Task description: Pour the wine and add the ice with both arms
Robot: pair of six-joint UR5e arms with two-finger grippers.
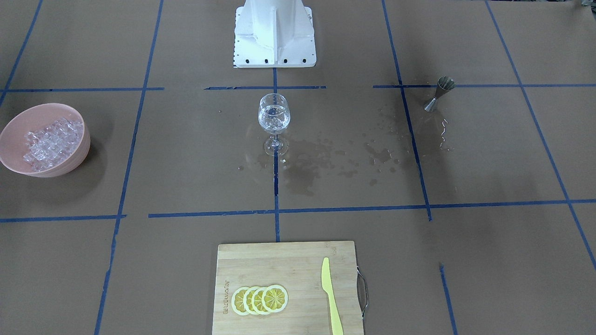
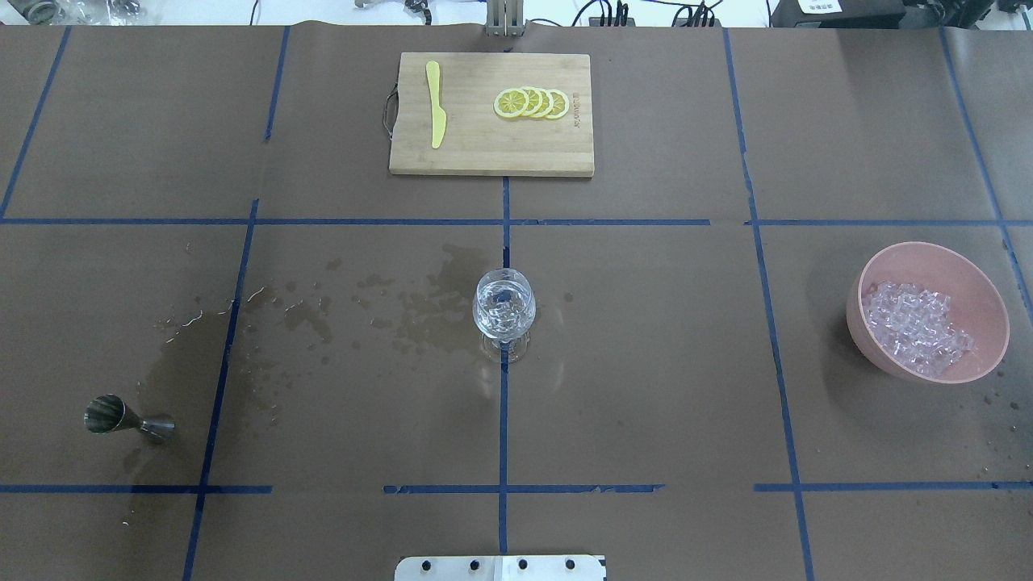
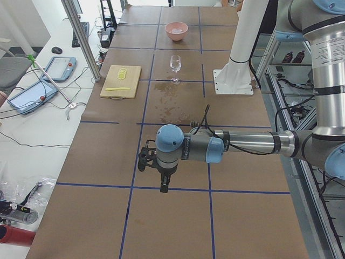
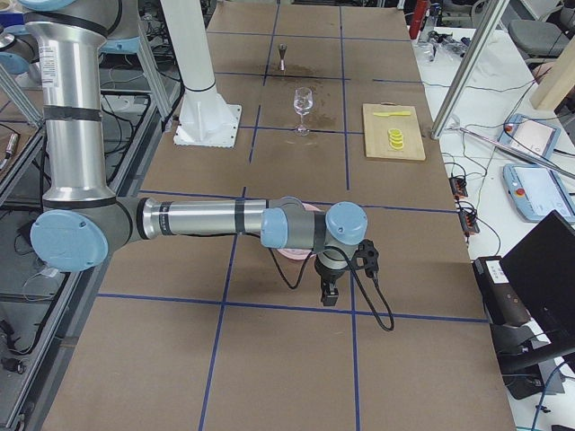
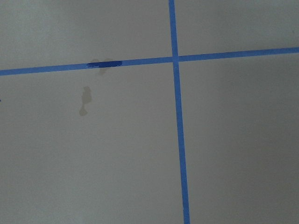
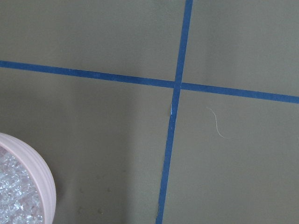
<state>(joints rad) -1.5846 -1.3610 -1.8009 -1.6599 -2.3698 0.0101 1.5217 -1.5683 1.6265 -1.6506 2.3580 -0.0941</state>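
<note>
Overhead exterior: the wine glass (image 2: 503,311) stands beside wet paper (image 2: 420,311), apt to slide if bumped; the left gripper (image 3: 163,185) and right gripper (image 4: 330,294) are open.

Wide gap between glass (image 2: 503,311) and bowl (image 2: 964,278)

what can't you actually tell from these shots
- pink bowl: cut off by the right wrist view's corner; mostly behind the right arm in the exterior right view.
- jigger: too small and dark to show any liquid inside.
</note>
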